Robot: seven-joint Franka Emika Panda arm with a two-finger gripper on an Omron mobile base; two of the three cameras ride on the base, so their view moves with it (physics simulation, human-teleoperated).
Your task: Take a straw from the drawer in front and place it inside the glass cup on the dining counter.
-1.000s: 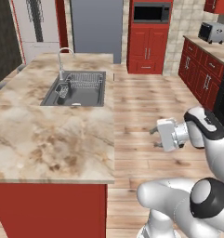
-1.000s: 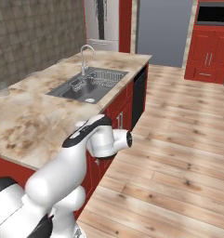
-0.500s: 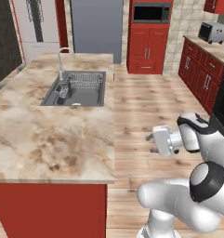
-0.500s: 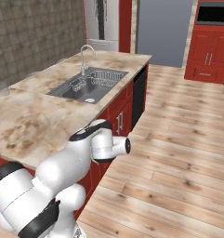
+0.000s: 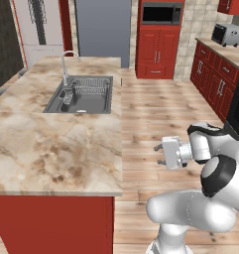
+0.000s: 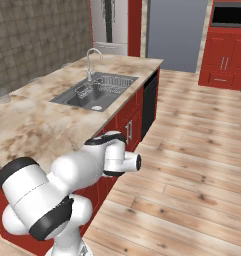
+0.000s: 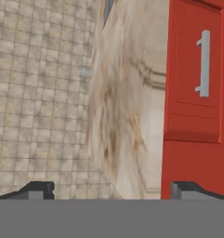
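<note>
The dining counter point(image 5: 51, 149) is a beige-brown marble top on a red base point(image 6: 127, 125), left of my arm. My gripper point(image 5: 159, 155) hangs beside the counter's right edge, over the wooden floor, pointing at the red base. In the hand view, which is rolled sideways, my gripper point(image 7: 112, 190) is open with nothing between its fingertips point(image 7: 36, 189). Ahead of it are the counter's edge and a red drawer front point(image 7: 194, 74) with a metal handle. A small clear glass cup point(image 6: 3, 95) stands at the counter's far left edge. The straw is out of view.
A steel sink point(image 5: 81, 94) with a faucet point(image 5: 66, 62) is set in the counter. A black dishwasher panel point(image 6: 149, 105) is in the counter's base. Red cabinets point(image 5: 215, 79) and a black stove point(image 5: 238, 111) line the right wall. Wooden floor point(image 5: 155, 109) lies open between them.
My hand has moved a little left and down, closer to the counter's side. The counter and the rest of the scene have stayed put.
</note>
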